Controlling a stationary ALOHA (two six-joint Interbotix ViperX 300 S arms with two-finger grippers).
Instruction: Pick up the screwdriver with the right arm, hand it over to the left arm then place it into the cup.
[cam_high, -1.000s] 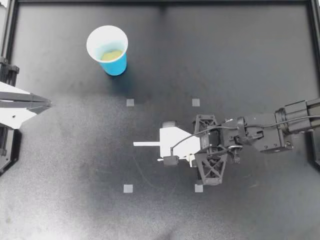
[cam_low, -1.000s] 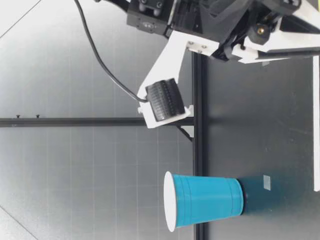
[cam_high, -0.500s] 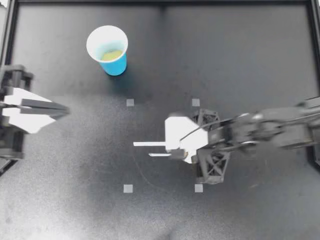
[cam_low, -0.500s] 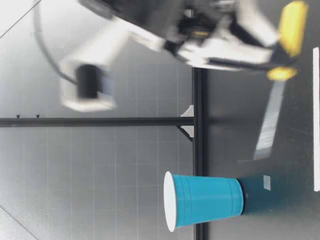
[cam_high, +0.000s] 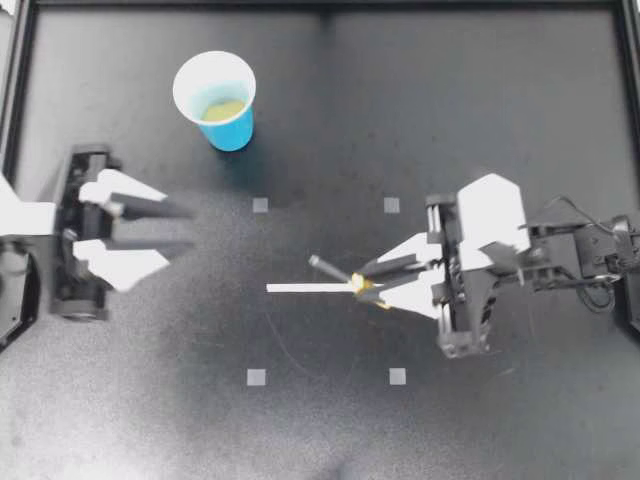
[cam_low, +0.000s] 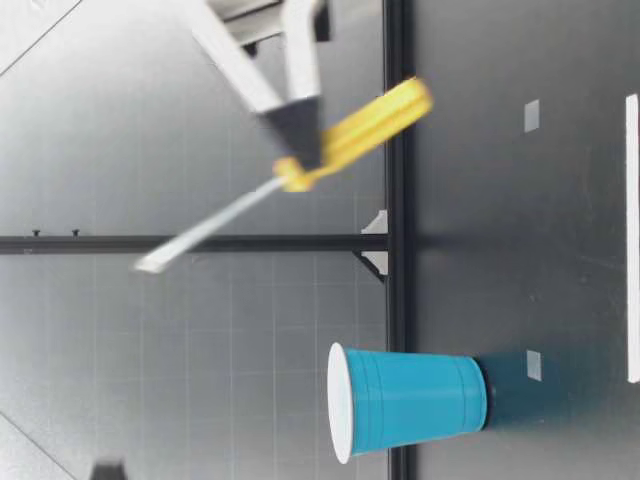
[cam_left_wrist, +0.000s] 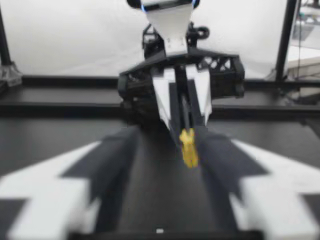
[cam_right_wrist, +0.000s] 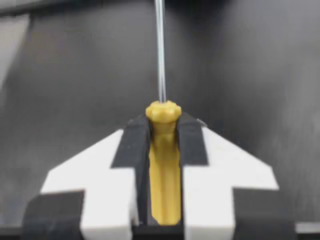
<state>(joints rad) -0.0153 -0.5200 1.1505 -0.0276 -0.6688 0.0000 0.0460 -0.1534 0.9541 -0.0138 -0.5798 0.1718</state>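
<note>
The screwdriver (cam_high: 362, 285) has a yellow handle and a thin metal shaft pointing toward the left arm. My right gripper (cam_high: 378, 278) is shut on the handle and holds it off the table. In the right wrist view the handle (cam_right_wrist: 164, 165) sits clamped between both fingers, with the shaft (cam_right_wrist: 160, 50) sticking out ahead. The low view shows the screwdriver (cam_low: 365, 122) tilted well above the table. My left gripper (cam_high: 175, 228) stands open at the table's left, pointing at the right one, well apart from it. The left wrist view shows the handle (cam_left_wrist: 189, 148) ahead of its spread fingers (cam_left_wrist: 250, 185). The blue cup (cam_high: 216, 100) stands upright at the back left.
A white strip (cam_high: 305, 288) lies on the black table under the screwdriver. Small grey square markers (cam_high: 260, 205) lie around the middle. A black frame (cam_high: 320, 5) borders the table. The cup (cam_low: 410, 400) holds something yellowish at its bottom.
My right gripper has lifted the screwdriver off the table and turned to point left. My left arm has come in from the table's edge and its gripper has opened.
</note>
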